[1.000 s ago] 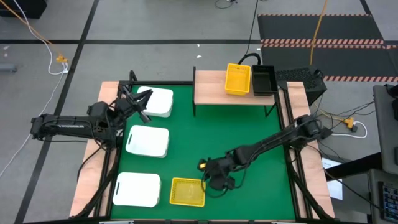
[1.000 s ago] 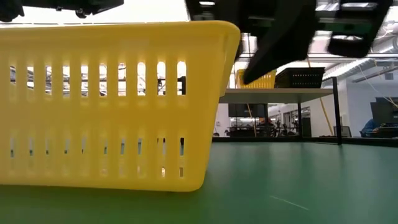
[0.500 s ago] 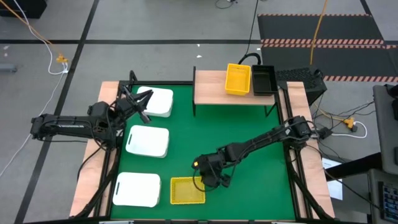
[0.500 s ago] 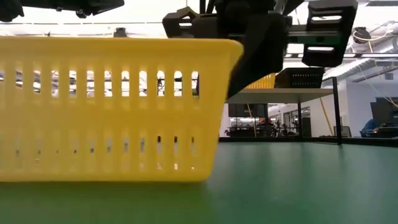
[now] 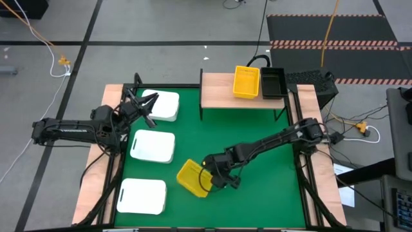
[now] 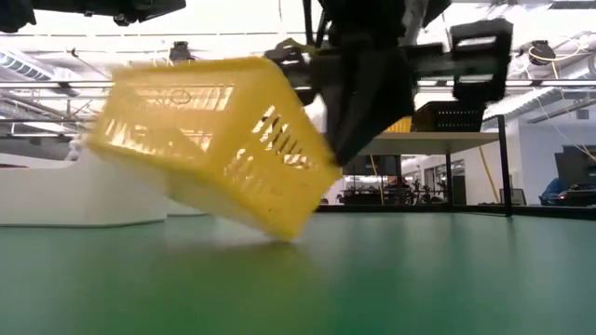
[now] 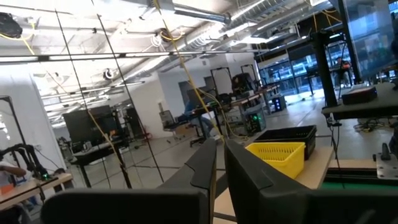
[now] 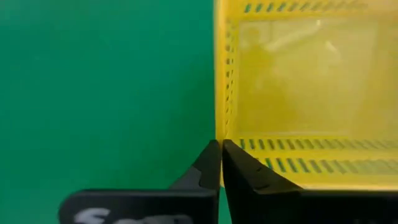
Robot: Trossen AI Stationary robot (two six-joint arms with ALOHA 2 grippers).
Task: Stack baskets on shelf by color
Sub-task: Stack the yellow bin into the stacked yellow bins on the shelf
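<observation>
High view: right claw [image 5: 211, 178] pinched on rim of yellow basket [image 5: 192, 177], tilted, one edge lifted off green surface [image 5: 257, 142], near the front. Left claw [image 5: 149, 103] nearly closed, empty, above rear white basket [image 5: 162, 106].

I find no readable text, label, brand or number in any view. The only markings I see are pale, blurred strokes on the right gripper's [image 8: 219, 144] body in the right wrist view; I cannot make them out.
</observation>
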